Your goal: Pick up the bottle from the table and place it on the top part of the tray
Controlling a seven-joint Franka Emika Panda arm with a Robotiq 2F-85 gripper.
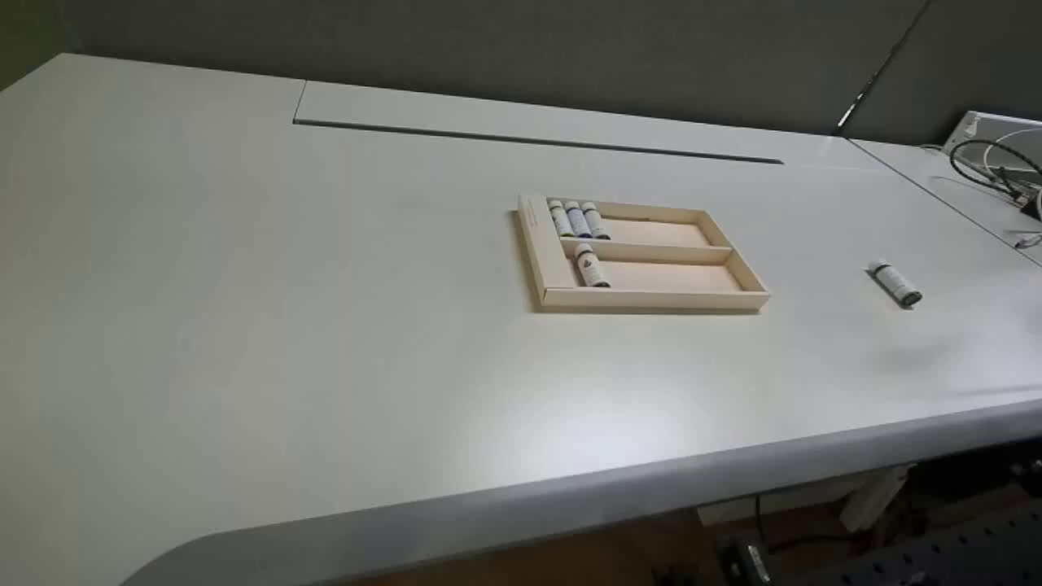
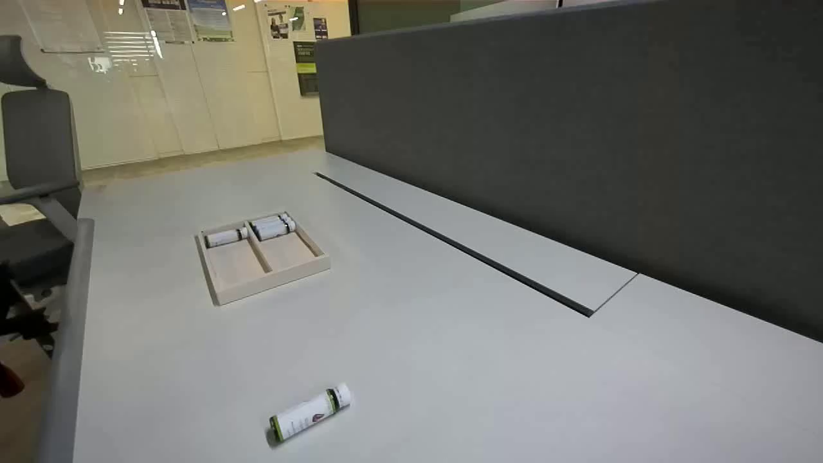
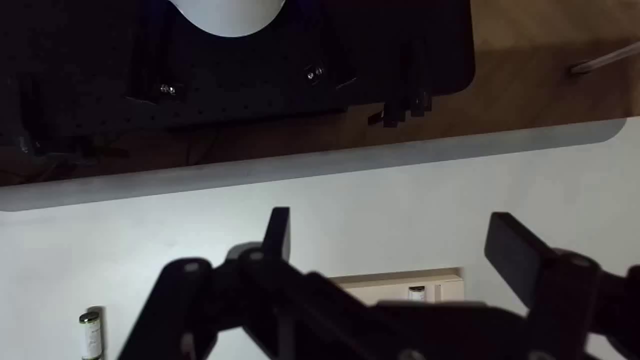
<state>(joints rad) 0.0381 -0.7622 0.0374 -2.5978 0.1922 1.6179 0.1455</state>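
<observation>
The table (image 1: 285, 342) is faced crosswise from above in an exterior view, lengthwise toward its far edge (image 2: 193, 173) in an exterior view, and downward in the wrist view; part of the tray (image 1: 547, 252) is shared by all.

In an exterior view, the bottle (image 1: 895, 283) lies on the bench (image 1: 326, 325) at right; the tray (image 1: 655, 300), centre-right, holds four bottles (image 1: 592, 267).
</observation>
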